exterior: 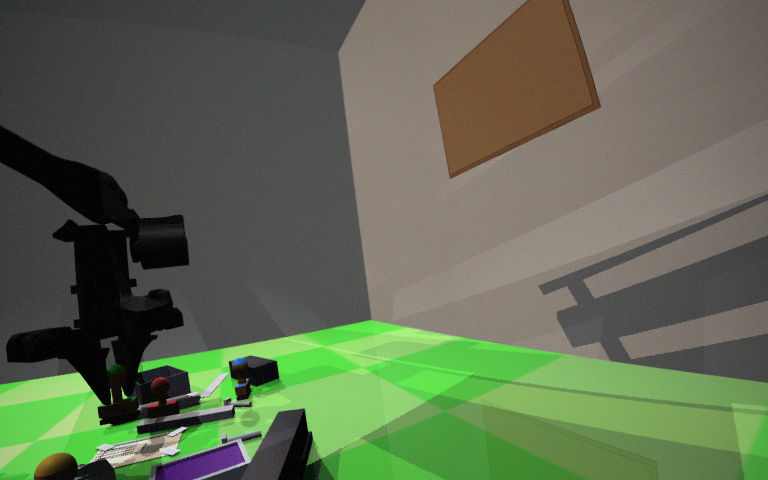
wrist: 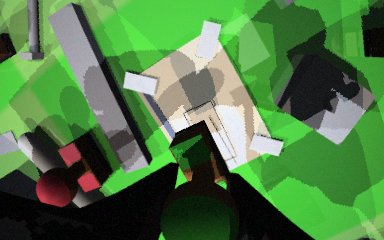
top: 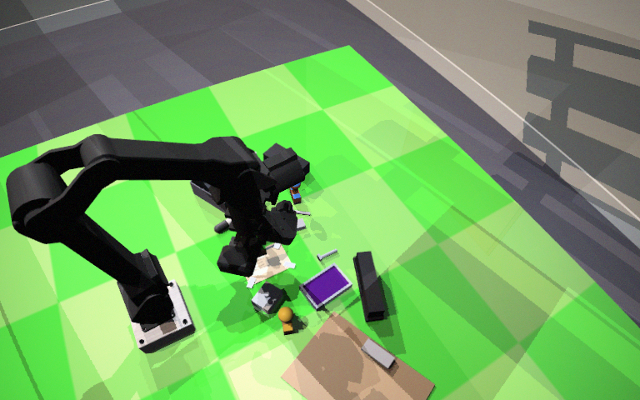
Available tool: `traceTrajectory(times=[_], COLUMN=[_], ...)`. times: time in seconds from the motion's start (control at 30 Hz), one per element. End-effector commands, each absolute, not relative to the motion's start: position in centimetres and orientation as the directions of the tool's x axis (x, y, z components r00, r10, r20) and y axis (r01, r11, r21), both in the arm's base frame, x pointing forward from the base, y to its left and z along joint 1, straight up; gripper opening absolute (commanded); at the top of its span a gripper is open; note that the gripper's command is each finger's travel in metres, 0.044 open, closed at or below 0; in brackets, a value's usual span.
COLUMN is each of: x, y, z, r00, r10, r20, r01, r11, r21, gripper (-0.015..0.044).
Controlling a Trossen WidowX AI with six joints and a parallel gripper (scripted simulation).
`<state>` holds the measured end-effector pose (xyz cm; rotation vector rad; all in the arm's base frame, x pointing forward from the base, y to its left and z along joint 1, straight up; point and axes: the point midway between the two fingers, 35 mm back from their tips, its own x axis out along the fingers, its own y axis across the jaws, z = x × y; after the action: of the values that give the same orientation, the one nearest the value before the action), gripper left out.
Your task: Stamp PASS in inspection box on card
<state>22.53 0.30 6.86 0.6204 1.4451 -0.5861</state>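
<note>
My gripper [exterior: 120, 391] [wrist: 202, 176] is shut on the green-knobbed stamp [exterior: 117, 408] [wrist: 200, 217]. The stamp is held base down above the bench and overlaps the lower part of the card in the wrist view. The card [top: 278, 263] [exterior: 135, 451] [wrist: 236, 85] lies flat with white tabs at its corners. The outlined inspection box [wrist: 198, 106] shows partly beside the stamp's base, which hides the rest. Whether the base touches the card is unclear; it looks a little above. The purple ink pad [top: 325, 286] [exterior: 201, 465] lies right of the card in the top view.
A red stamp [exterior: 160, 405] [wrist: 54, 188] and a grey bar [exterior: 186, 418] [wrist: 95, 85] lie beside the card. A grey block [top: 267, 301] [wrist: 345, 117] and a yellow stamp [top: 285, 315] stand near its other side. A black block [top: 370, 285] stands past the pad.
</note>
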Motion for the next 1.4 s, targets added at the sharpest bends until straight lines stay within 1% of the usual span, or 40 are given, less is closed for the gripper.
traceTrajectory(times=[0.0,1.37], x=[22.5,22.4], y=[0.2,0.2], z=[6.4,3.7], r00=[0.039,0.041], r10=[0.001,-0.004], r20=[-0.999,-0.999], r01=[0.703,0.703], r11=[0.710,0.710], r21=[0.028,0.026], gripper=[0.0000,0.0000])
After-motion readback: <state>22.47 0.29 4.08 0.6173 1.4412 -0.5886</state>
